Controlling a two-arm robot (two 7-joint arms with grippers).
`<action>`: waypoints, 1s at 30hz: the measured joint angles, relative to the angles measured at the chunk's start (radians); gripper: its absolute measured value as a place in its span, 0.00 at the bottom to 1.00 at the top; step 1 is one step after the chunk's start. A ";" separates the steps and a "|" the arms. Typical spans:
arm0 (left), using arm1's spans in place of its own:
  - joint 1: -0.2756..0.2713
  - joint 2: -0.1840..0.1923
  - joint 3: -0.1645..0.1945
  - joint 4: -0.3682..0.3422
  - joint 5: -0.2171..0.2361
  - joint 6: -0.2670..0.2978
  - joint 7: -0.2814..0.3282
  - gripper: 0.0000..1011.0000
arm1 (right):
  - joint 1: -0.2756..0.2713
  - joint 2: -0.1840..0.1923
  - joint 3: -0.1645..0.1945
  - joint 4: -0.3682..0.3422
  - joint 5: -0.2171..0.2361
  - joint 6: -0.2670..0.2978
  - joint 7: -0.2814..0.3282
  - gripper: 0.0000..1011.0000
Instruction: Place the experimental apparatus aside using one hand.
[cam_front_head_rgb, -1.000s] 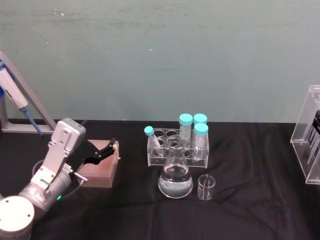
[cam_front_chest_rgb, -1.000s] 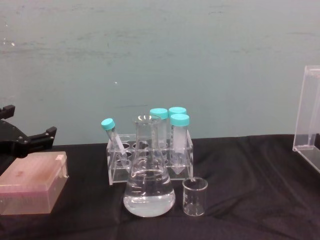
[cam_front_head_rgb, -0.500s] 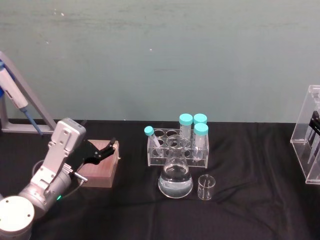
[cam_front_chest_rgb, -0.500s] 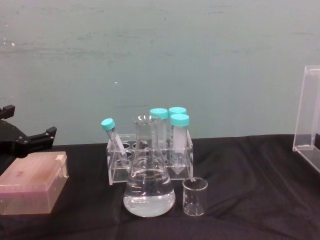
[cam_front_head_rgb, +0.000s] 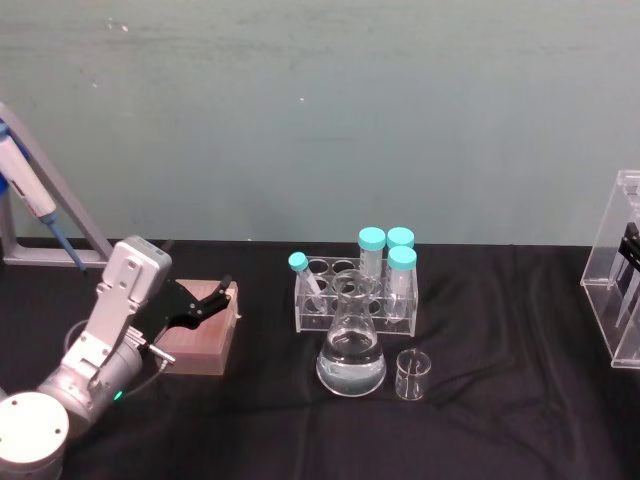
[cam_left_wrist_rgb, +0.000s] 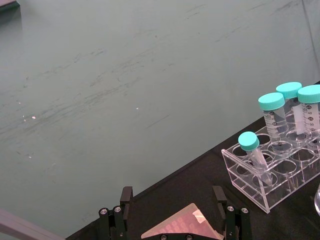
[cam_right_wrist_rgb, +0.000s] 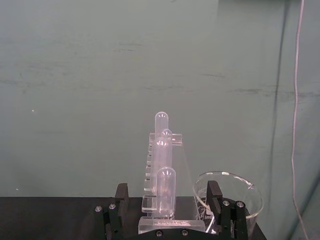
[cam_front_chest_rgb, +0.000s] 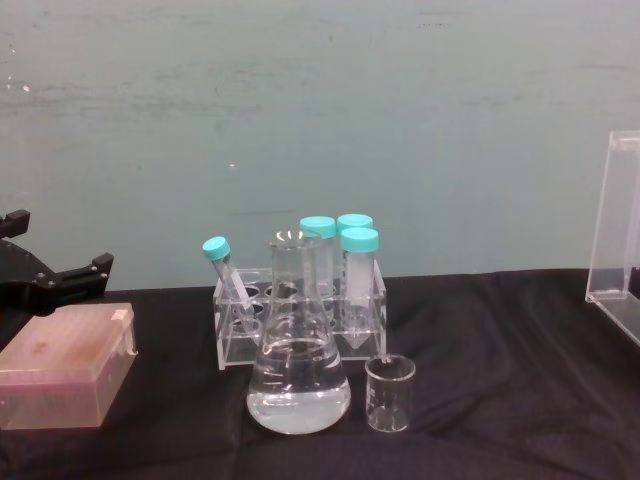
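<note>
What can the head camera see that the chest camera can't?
The head view adds the blue pipette leaning at the far left and the left arm's silver wrist. The chest view adds a side look at the liquid level in the flask. Both show the tube rack, the small beaker, the pink box, the open left gripper near it, and the clear stand.
</note>
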 joint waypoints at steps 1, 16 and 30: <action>0.000 0.000 0.000 0.000 0.000 0.000 0.000 0.99 | -0.001 0.000 0.000 -0.002 -0.002 0.001 -0.001 0.99; 0.000 0.000 0.000 0.000 0.000 0.000 0.000 0.99 | -0.057 0.000 -0.004 -0.088 -0.024 0.038 -0.007 0.99; 0.000 0.000 0.000 0.000 0.000 0.000 0.000 0.99 | -0.154 -0.005 0.013 -0.225 -0.046 0.046 -0.021 0.99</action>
